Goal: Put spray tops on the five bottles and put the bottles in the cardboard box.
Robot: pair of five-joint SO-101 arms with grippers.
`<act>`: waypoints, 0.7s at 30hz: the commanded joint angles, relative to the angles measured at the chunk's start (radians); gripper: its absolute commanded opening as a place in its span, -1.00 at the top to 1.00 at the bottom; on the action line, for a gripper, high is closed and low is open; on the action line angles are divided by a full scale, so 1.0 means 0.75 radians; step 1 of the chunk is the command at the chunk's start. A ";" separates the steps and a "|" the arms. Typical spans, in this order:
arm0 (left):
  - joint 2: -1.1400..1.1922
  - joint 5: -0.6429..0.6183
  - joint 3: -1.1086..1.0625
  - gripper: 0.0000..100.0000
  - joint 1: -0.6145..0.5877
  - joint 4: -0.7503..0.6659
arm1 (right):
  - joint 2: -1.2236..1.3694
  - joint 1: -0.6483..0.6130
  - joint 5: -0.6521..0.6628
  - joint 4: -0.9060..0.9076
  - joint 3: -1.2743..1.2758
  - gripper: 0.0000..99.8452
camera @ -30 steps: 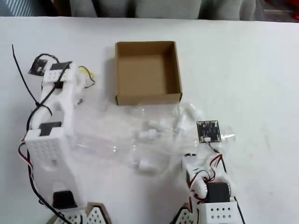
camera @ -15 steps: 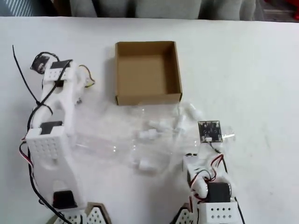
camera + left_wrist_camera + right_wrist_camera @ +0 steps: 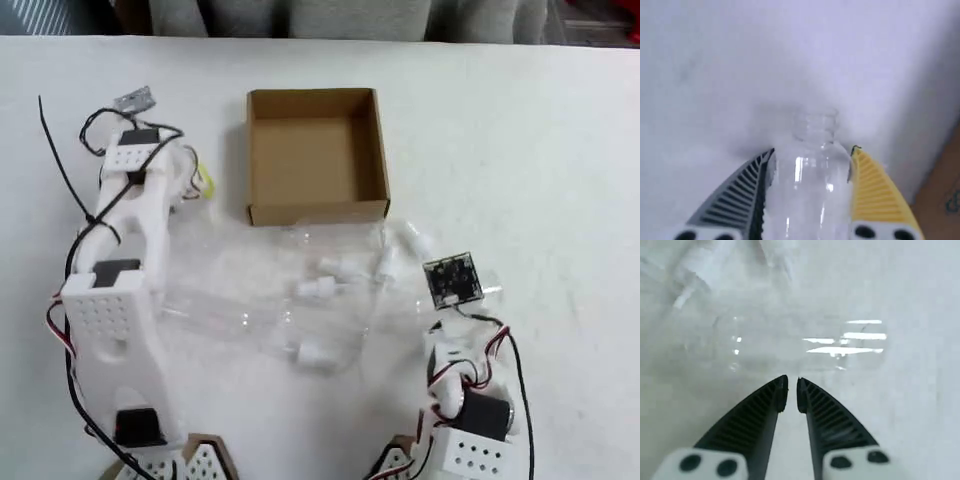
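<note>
Left gripper (image 3: 812,151) pinches a capless bottle (image 3: 812,186), neck pointing away from it. The spray tops (image 3: 325,278) lie to its right — nearer the right gripper (image 3: 790,386), which is pressed together.

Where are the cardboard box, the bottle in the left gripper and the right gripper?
cardboard box (image 3: 317,212): high view, front wall.
bottle (image 3: 810,185): left wrist view, clear body.
right gripper (image 3: 791,394): right wrist view, midway between its fingertips.

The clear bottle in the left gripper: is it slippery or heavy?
Probably light: the clear bottle looks empty and uncapped. Likely slippery: its glossy wall shows highlights inside the left gripper. Being round, it may roll if released.
</note>
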State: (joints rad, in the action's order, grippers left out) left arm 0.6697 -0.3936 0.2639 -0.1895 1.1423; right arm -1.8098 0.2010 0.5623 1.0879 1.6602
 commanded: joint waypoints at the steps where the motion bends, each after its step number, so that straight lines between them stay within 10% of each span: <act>1: -0.026 0.389 0.068 0.95 0.042 0.074 | 0.013 0.015 0.004 -0.132 -0.059 0.96; 14: -0.060 0.659 0.055 0.95 0.120 0.170 | 0.447 -0.193 0.004 -0.212 -0.434 0.96; 21: -0.060 0.689 0.055 0.95 0.132 0.168 | 1.106 -0.326 -0.327 -0.134 -0.955 0.96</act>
State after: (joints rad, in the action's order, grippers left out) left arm 0.6697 0.1097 0.2762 -0.1250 1.2482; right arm -1.1653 0.0015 0.4227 0.9544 1.1385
